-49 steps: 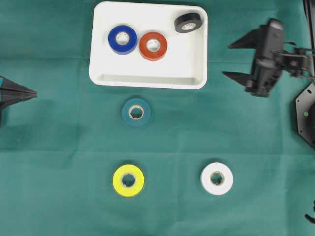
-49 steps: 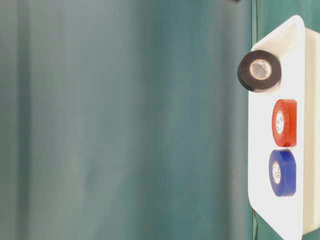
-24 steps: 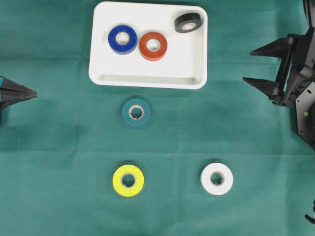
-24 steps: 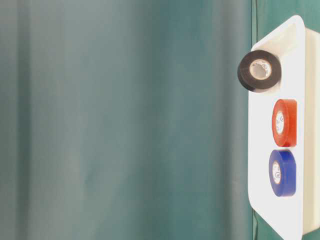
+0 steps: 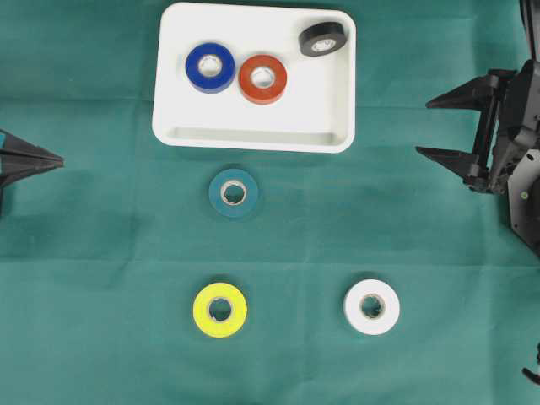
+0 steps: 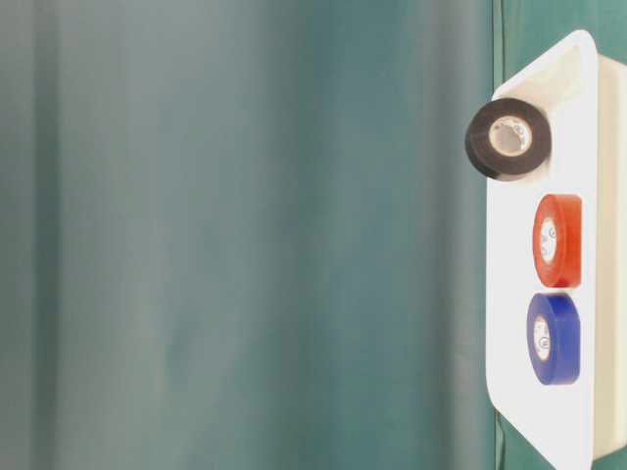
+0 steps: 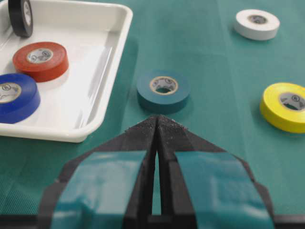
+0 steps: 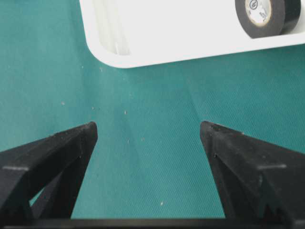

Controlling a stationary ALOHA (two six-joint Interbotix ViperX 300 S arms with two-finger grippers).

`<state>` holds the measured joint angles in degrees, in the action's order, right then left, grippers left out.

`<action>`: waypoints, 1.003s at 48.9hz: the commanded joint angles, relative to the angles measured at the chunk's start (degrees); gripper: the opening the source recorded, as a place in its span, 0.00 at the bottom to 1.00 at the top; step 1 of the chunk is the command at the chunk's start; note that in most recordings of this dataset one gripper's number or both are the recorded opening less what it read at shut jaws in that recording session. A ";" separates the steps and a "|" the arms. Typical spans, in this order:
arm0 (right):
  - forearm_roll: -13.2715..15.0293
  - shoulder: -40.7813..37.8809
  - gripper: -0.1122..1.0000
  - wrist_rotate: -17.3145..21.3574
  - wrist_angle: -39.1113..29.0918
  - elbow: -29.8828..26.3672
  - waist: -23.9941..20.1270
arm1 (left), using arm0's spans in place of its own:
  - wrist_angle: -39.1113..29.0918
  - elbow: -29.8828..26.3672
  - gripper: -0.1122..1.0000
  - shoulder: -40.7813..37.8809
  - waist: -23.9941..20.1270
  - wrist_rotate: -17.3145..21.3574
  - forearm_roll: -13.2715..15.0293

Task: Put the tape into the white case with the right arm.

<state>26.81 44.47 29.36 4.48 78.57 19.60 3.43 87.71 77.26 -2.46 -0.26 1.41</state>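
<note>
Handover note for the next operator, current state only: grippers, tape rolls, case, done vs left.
Right gripper: open, empty, at the right edge of the cloth, clear of the white case.
Left gripper: shut, empty, parked at the left edge.
In the case: blue roll and red roll lying flat, black roll leaning on the rim in the corner.
On the cloth: teal roll just below the case, yellow roll, white roll.
Done: three rolls in. Left: three rolls, right arm only.

A green cloth (image 5: 101, 253) covers the table. It shows faint straight creases. Small pale specks dot it in the right wrist view.
</note>
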 commanded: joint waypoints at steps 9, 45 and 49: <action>-0.18 1.76 0.68 0.18 0.18 0.70 -7.38 | 0.26 -0.79 0.10 -0.35 -0.18 -0.09 0.00; 0.79 5.71 0.67 -0.35 -0.97 3.60 -29.09 | 0.26 -0.70 0.10 -0.35 -0.18 -0.09 0.00; 1.05 4.66 0.67 -0.35 -0.88 3.34 -29.97 | 0.26 -0.79 0.10 -0.35 -0.18 -0.09 0.00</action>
<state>27.60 50.36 29.00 3.34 83.14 -9.67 3.43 87.71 77.26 -2.55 -0.26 1.41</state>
